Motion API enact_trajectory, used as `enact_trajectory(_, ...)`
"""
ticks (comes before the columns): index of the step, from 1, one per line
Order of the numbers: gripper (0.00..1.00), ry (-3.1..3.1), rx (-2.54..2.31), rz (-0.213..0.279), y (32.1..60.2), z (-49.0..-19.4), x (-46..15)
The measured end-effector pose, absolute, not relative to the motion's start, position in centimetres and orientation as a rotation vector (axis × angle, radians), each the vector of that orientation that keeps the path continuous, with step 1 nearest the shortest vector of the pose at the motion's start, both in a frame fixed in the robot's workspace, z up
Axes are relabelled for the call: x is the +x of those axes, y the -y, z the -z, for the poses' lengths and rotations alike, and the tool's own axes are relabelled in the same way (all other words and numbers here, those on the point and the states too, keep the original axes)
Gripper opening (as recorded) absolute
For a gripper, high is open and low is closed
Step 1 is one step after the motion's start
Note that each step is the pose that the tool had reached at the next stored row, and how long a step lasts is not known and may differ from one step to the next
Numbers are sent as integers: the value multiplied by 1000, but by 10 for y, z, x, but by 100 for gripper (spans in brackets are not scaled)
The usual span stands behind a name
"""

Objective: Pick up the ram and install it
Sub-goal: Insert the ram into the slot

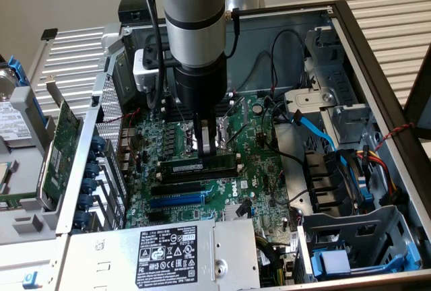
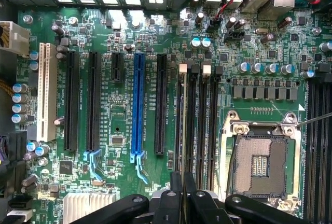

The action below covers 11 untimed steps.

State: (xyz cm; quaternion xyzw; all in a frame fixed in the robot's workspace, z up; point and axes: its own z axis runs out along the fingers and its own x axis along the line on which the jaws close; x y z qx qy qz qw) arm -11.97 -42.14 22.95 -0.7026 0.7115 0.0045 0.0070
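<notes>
The end effector [image 1: 207,148] is clenched on the ram [image 1: 199,167] directly beneath it, over its slot [image 1: 225,172]. Seating well probably needs it upright, edge aligned, pressure even.

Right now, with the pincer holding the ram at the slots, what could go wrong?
The ram, gripped by the pincer near its middle, might tilt and seat at one end only. If it is off the line of the slots, pushing could stress the board. The open socket lies close; a slip might hit it.
</notes>
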Motion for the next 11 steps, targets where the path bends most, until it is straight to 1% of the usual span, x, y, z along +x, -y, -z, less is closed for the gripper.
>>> enact_trajectory(11,13,-2224,-2196,-11,423,-229,-120)
